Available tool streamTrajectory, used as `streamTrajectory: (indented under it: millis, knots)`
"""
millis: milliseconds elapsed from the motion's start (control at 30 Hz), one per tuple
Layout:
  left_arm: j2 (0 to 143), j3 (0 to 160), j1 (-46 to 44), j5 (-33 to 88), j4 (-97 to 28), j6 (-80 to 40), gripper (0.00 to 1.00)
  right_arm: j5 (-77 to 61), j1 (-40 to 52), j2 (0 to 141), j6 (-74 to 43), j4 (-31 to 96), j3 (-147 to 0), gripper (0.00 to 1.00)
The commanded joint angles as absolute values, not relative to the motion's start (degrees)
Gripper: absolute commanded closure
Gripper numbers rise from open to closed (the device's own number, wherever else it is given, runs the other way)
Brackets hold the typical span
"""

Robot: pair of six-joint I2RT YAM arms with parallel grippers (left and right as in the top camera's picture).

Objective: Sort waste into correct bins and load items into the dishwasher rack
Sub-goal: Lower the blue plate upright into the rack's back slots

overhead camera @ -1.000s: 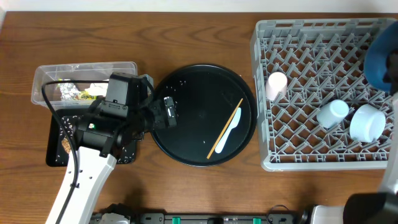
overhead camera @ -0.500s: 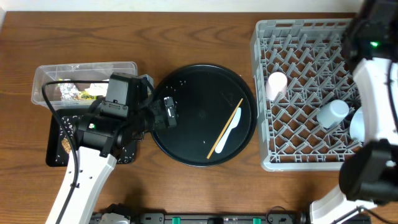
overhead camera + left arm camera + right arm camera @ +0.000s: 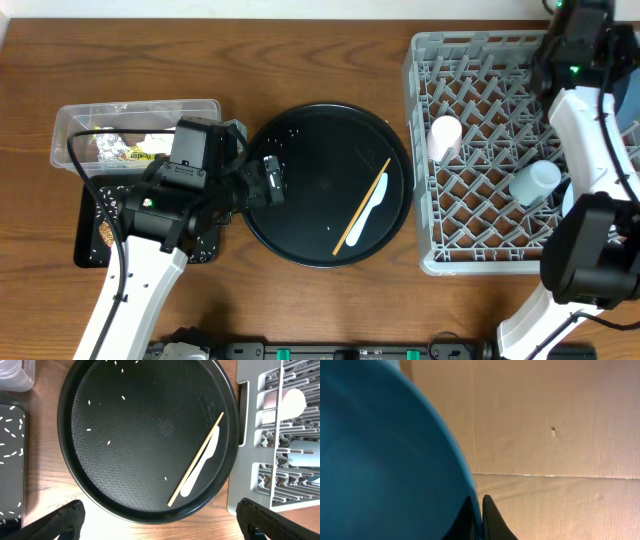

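My right gripper (image 3: 477,498) is shut on the rim of the large dark blue dish (image 3: 385,460), which fills the left of the right wrist view. The right arm (image 3: 585,130) reaches over the grey dishwasher rack (image 3: 480,60) to the top right edge; the dish is partly in the overhead view. A pink cup (image 3: 444,135) and a light blue cup (image 3: 535,180) lie in the rack. The wooden chopstick (image 3: 362,205) and white spoon (image 3: 368,215) lie on the round black tray (image 3: 300,130). My left gripper (image 3: 160,512) hangs open over that tray's left rim.
The clear tub (image 3: 130,105) at the left holds a wrapper and tissue. In front of it the flat black tray (image 3: 90,250) carries rice grains and a brown lump. Loose rice grains (image 3: 107,442) dot the round tray. Plain cardboard stands behind the dish.
The right arm has swung from the right edge up to the rack's far right corner, carrying the blue dish, still partly in the overhead view. The left arm has not moved.
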State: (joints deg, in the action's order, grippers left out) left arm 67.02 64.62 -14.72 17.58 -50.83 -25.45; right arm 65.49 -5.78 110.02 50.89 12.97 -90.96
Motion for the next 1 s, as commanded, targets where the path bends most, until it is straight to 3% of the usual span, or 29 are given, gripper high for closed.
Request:
streamTrajectory:
  millis: [0, 433, 533, 700, 867, 967]
  knots:
    - [67.1, 64.2, -14.5, 16.9, -51.0, -24.9, 0.02, 65.0, -4.5, 109.3, 51.5, 13.0, -88.0, 0.99]
    - [67.1, 64.2, -14.5, 16.9, -51.0, -24.9, 0.02, 66.7, -0.1, 109.3, 57.5, 2.5, -85.8, 0.99]
    - [67.1, 64.2, -14.5, 16.9, -51.0, -24.9, 0.02, 66.6, 2.2, 109.3, 57.5, 2.1, -85.8, 0.94]
    - [67.1, 64.2, -14.5, 16.9, -51.0, -24.9, 0.02, 68.2, 5.9, 109.3, 57.5, 2.1, -85.8, 0.77]
    - [67.1, 64.2, -14.5, 16.9, -51.0, -24.9, 0.02, 72.4, 9.1, 109.3, 57.5, 2.1, -85.8, 0.42]
    - [67.1, 64.2, -14.5, 16.9, -51.0, -24.9, 0.02, 74.7, 11.1, 109.3, 57.5, 1.3, -85.8, 0.28]
